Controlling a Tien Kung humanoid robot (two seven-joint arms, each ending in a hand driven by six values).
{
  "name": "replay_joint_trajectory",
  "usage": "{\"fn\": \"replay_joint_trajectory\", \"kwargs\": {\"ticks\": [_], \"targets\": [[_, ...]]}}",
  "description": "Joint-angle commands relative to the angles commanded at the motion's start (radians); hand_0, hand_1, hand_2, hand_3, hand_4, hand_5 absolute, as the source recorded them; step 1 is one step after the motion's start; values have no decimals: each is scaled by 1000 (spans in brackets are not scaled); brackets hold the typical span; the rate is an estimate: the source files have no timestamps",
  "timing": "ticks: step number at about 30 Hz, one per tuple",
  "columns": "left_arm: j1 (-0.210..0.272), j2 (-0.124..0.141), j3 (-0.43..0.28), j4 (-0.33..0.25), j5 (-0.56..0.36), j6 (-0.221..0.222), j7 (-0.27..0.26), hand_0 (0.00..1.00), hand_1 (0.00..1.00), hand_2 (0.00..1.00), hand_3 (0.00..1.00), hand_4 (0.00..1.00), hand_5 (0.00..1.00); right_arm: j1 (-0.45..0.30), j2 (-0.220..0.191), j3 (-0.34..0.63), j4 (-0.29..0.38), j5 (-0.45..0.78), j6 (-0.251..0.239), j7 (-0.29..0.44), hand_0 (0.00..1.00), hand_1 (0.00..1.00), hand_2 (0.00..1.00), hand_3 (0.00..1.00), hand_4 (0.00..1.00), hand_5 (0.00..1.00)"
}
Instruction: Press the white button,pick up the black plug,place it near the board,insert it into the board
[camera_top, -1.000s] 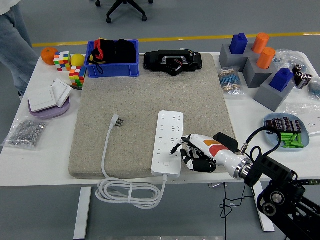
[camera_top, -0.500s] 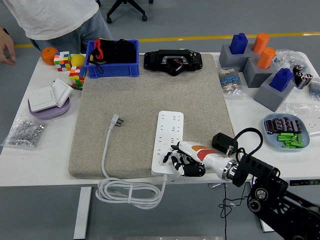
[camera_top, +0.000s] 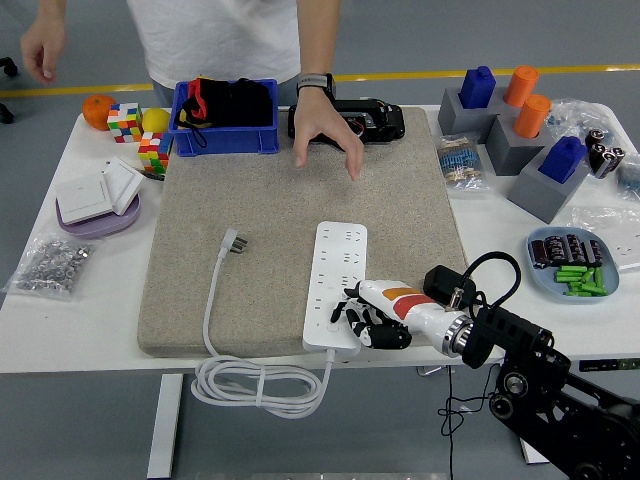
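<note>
A white power strip lies lengthwise on the beige mat, its near end at the mat's front edge. My right hand comes in from the lower right with its black fingers curled, holding nothing, and its fingertips touch the strip's near end. I cannot make out the button under them. The strip's own plug looks grey-white, not black. It lies loose on the mat left of the strip, and its white cable coils hang below the table edge. My left arm is out of view.
A person stands at the far side, one hand spread over the mat's far edge by a black device. A blue bin and coloured cubes sit far left. A dish of batteries and grey blocks stand on the right.
My right hand slid left onto the strip's near end and stays there. The person walked in from the left and reached a hand over the mat's far edge.
</note>
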Motion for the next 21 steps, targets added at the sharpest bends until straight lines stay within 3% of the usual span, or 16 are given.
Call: {"fn": "replay_joint_trajectory", "kwargs": {"ticks": [9, 21], "targets": [[2, 0, -2, 0, 3, 0, 1, 771, 706, 662, 729, 646, 523, -1, -4, -3, 15, 14, 12, -2, 2, 2, 109, 529, 256, 2], [1, -2, 7, 0, -6, 0, 0, 771, 706, 662, 729, 645, 523, 14, -8, -29, -30, -16, -6, 13, 2, 2, 109, 529, 257, 2]]}}
